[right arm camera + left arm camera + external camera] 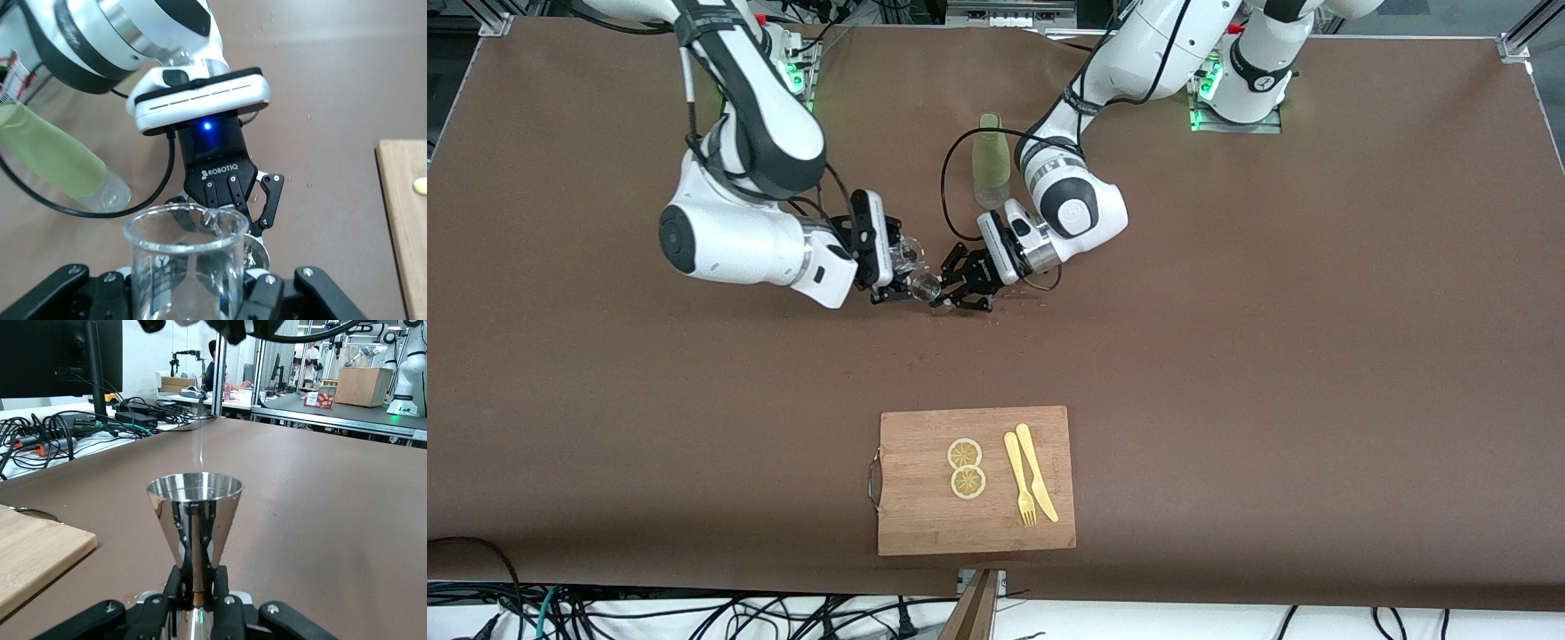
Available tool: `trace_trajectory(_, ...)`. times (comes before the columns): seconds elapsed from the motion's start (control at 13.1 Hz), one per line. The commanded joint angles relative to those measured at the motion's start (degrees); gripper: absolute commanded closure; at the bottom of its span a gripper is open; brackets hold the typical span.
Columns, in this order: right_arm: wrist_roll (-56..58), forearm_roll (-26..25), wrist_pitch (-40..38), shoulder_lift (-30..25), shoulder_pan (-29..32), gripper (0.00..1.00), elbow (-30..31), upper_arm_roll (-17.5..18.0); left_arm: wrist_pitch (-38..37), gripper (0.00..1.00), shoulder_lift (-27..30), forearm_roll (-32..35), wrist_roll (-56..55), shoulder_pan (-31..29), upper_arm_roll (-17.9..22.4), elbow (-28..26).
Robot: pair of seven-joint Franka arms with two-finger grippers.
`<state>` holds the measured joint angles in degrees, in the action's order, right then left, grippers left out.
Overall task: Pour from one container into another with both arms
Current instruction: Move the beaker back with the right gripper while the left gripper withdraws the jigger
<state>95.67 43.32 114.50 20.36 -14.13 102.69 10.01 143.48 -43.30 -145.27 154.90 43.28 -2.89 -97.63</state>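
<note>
The two arms meet over the middle of the brown table (1227, 356), their black grippers almost nose to nose. The right gripper (889, 286) is clamped on a clear glass beaker (187, 267), tipped so its spout leans over the other vessel. The left gripper (963, 286) has its fingers (180, 587) closed around the narrow waist of a shiny metal jigger (194, 520), which stands upright with its wide mouth open to the top. From the left wrist view a thin, faint stream falls into that mouth. In the right wrist view the beaker's lip sits just above the jigger's rim, with the left gripper's fingers wrapped close beneath.

A pale green and clear bottle stands on the table at about twelve o'clock from the grippers, just beside the left arm's wrist. At about six o'clock, well apart from the pouring, lies a wooden cutting board (925, 524) with a metal handle. Two lemon slices (966, 468) rest on it, touching, and beside them lie a yellow fork (1019, 478) and a yellow knife (1037, 471).
</note>
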Motion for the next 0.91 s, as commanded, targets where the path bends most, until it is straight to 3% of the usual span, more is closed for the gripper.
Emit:
trace_trajectory(0.0,9.59,8.85,-5.58,-1.73,0.77,1.00,1.72,-3.75,0.22,1.00,1.20,-4.67,2.08,-1.26,-0.18,-0.10)
trace_trajectory(0.08,12.06,11.06,-8.30,-1.82,0.95,1.00,1.63,-5.51,0.04,1.00,2.42,-4.49,1.73,-3.80,-1.31,-1.24)
trace_trajectory(0.3,20.58,15.20,-18.84,-1.82,1.82,1.00,1.72,-12.80,0.04,1.00,5.07,-2.57,1.81,-16.00,-10.62,-4.23)
trace_trajectory(0.53,29.11,15.30,-28.87,0.37,3.05,1.00,2.07,-20.63,0.04,1.00,7.87,0.94,-4.13,-27.25,-18.52,-9.05)
trace_trajectory(0.84,43.52,15.39,-33.03,8.54,7.97,1.00,1.98,-22.23,-2.31,1.00,10.69,20.77,-17.93,-41.32,-23.38,-13.02)
